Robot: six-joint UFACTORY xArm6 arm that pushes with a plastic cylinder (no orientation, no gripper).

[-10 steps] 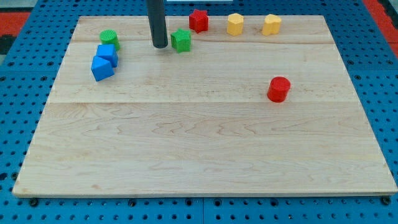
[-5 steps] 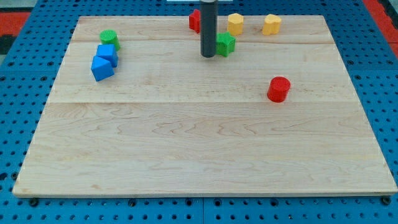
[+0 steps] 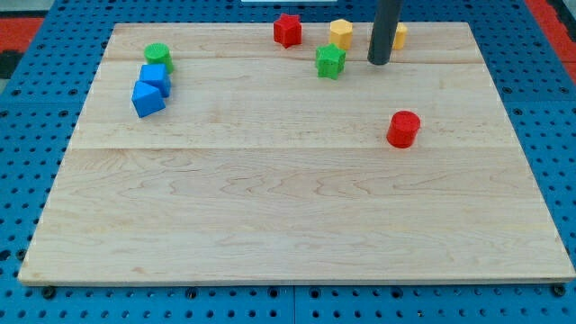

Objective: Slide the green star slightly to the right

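Observation:
The green star point(image 3: 330, 61) lies near the view's top, just below and between the red star point(image 3: 287, 30) and a yellow block point(image 3: 340, 34). My tip point(image 3: 379, 62) rests on the board to the right of the green star, a block's width clear of it and not touching it. The rod stands in front of a second yellow block point(image 3: 398, 36) and hides most of it.
A red cylinder point(image 3: 403, 129) sits right of centre. At the upper left a green cylinder point(image 3: 157, 56) stands above two blue blocks point(image 3: 154, 77) point(image 3: 148, 98) that touch each other. The wooden board point(image 3: 288, 216) lies on a blue pegboard.
The green star slid right from beside the red star to under the first yellow block. My tip pushed it from its left, then passed to its right side.

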